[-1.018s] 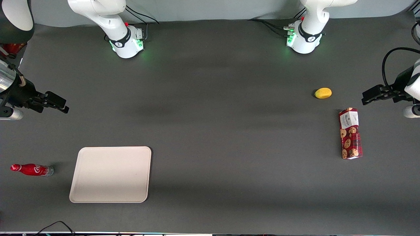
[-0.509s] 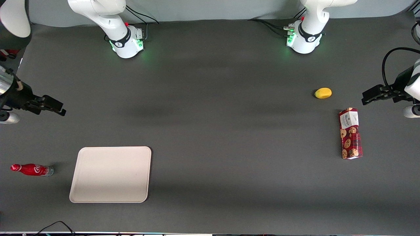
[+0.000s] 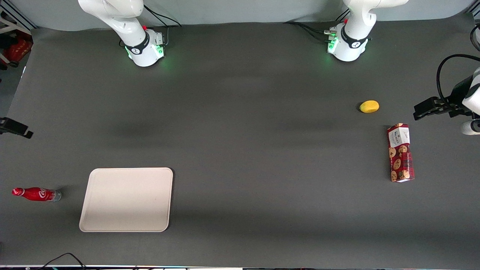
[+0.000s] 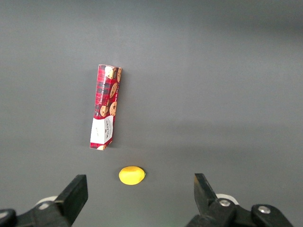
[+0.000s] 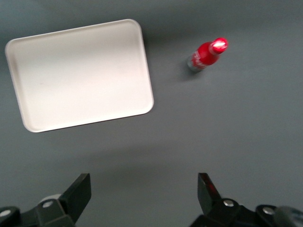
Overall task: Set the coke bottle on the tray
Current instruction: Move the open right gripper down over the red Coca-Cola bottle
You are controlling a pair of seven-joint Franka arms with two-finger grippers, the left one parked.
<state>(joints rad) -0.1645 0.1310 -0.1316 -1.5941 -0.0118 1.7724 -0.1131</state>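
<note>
The coke bottle (image 3: 36, 194) is a small red bottle with a red cap. It appears to lie on its side on the dark table, near the working arm's end. The cream-white tray (image 3: 126, 199) lies flat beside it with a gap between them, and it holds nothing. Only a dark tip of my gripper (image 3: 15, 128) shows at the front view's edge, farther from the front camera than the bottle. In the right wrist view my gripper (image 5: 144, 184) is open, empty and high above the table. The tray (image 5: 80, 73) and the bottle (image 5: 206, 56) show there too, well clear of the fingers.
A yellow lemon-like fruit (image 3: 369, 106) and a red cookie box (image 3: 400, 152) lie toward the parked arm's end. Both also show in the left wrist view, the fruit (image 4: 131, 175) and the box (image 4: 105, 107). A black cable (image 3: 62, 258) lies at the table's front edge.
My gripper and arm have moved outward past the table's working-arm end, so almost all of them have left the front view. The bottle and the tray have not moved.
</note>
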